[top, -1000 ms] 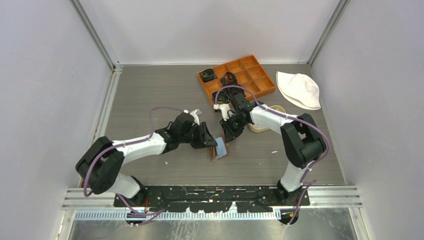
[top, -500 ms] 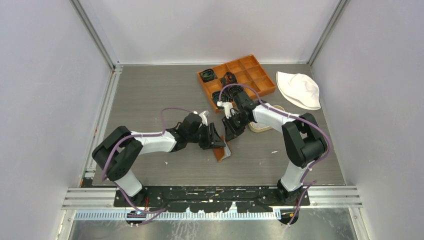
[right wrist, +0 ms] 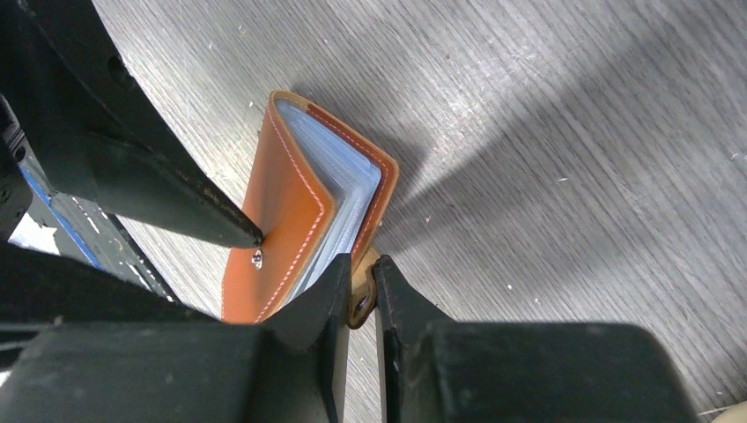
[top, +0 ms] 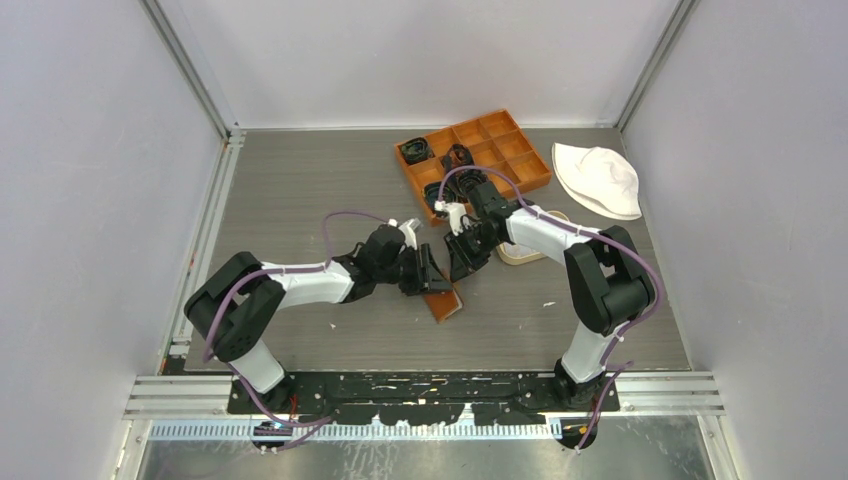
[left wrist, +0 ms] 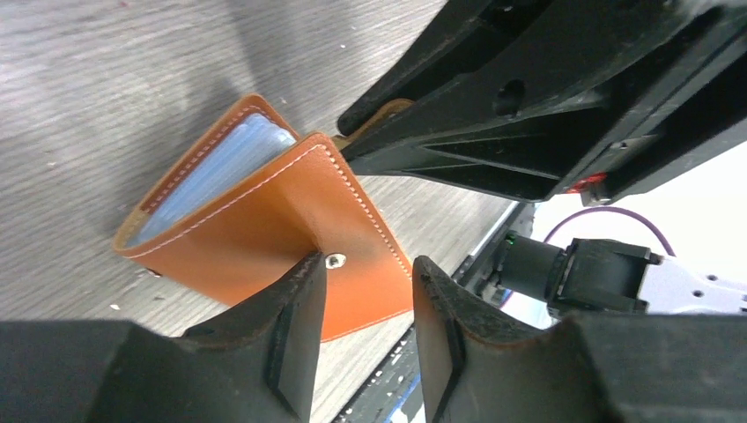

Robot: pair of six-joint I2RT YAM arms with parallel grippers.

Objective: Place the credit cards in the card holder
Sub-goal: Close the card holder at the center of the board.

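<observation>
The left arm [top: 300, 285] reaches low to the right; the left gripper [left wrist: 368, 264] is spread, with one fingertip [left wrist: 308, 269] on the wallet [right wrist: 282, 220] by its snap. The right arm [top: 590, 270] folds back left, and the right gripper [right wrist: 359, 269] pinches the wallet's strap. The wallet sits half-open mid-table with bluish cards [right wrist: 348, 189] inside. The table [top: 300, 190] is grey and the walls [top: 430, 50] pale, with an orange box [top: 500, 150] and a hat [top: 600, 180] at far right.

On the surface [top: 300, 190] the card holder [top: 446, 303] lies between left claw [top: 436, 282] and right claw [top: 459, 267], credit cards [right wrist: 345, 189] inside; compartment box [top: 500, 128] behind, hat [top: 598, 178] at its right.
</observation>
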